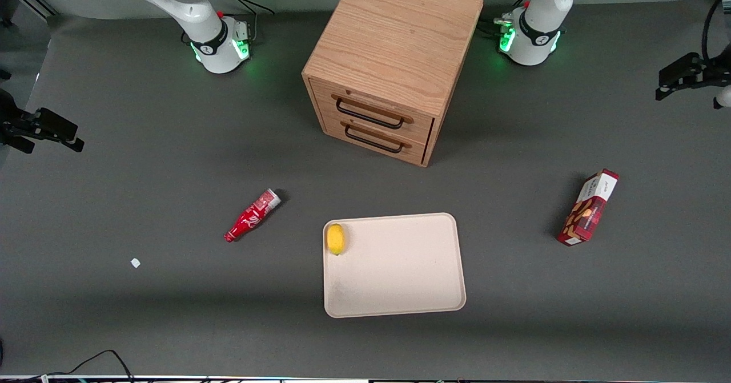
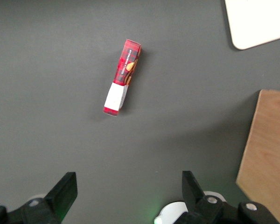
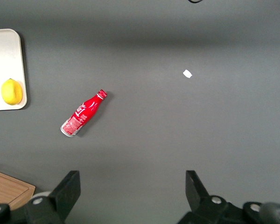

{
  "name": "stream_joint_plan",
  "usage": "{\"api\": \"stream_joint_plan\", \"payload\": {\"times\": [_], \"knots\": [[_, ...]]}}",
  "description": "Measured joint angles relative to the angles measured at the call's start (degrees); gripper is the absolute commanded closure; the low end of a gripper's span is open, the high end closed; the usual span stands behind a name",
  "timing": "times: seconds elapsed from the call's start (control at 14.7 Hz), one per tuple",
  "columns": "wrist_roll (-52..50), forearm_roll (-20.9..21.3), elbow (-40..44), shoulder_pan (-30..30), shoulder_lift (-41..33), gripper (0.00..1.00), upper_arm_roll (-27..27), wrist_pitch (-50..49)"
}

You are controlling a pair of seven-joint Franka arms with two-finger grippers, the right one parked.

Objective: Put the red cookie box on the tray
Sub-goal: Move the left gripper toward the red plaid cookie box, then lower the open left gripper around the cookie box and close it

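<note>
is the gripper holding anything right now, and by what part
Nothing is held: the gripper is open, high above the table, apart from the red cookie box.

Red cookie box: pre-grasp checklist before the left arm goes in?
1. Red cookie box located, lying on the table toward the working arm's end: ok.
2. Box free of neighbours: ok.
3. Gripper open, high above the table, box in its camera view: ok.
4. Gripper empty: ok.
5. Tray has bare room; lemon sits in one corner only: ok.
6. Box weight or contents: cannot tell.
</note>
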Motion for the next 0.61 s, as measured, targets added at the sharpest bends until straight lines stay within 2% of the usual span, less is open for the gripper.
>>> {"api": "stream_joint_plan", "payload": {"times": [0.34,0.61], "knots": [[18.2,-0.19,-0.1,0.5,9.93,0.0,4.2,4.92],[25.9,-4.27,-1.72,0.6,20.73,0.0,4.96,14.5]]}}
